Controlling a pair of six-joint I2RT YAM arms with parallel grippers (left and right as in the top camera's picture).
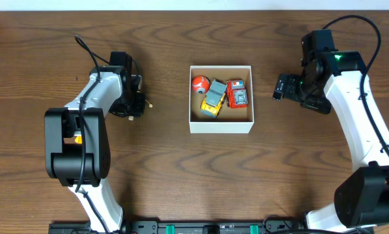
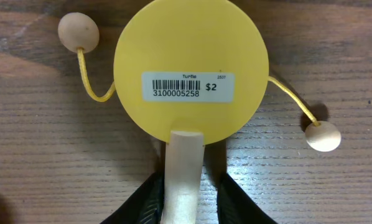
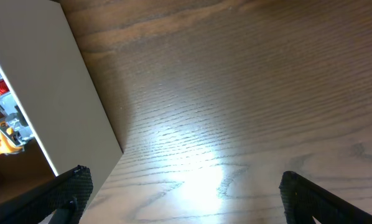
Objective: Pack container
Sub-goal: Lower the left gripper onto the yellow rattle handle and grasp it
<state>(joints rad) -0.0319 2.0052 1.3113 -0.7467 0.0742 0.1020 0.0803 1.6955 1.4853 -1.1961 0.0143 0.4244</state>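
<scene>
Dark wood-grain table (image 1: 162,169), overhead cam covers it from far edge to near edge. Bare wood runs along the near edge between the two arm bases, and there's a bare strip on either side of the container (image 1: 220,125).

The container sits mid-table, a bit nearer the far edge than the near one, walls approx square to the table edges. Inside it, brown floor, 3 items: a red-orange ball (image 1: 200,83) in the far-left corner, a yellow toy car (image 1: 213,101) w/ grey top lying diagonal in the middle, and a red toy car (image 1: 237,93) against the right wall. The two cars touch.

My left gripper (image 1: 137,104) is low over the wood on the left side, well apart from the container. On the left wrist cam its fingers (image 2: 150,202) flank the pale wooden handle (image 2: 183,174) of a yellow disc toy (image 2: 191,50) w/ a barcode label (image 2: 188,86) and two beads (image 2: 78,31) on strings. Can't tell if it's actually clamping the handle.

My right gripper (image 1: 280,86) is near the container's right wall, not touching, jaws spread wide w/ nothing between. The right wrist cam shows that white wall and bare wood.
</scene>
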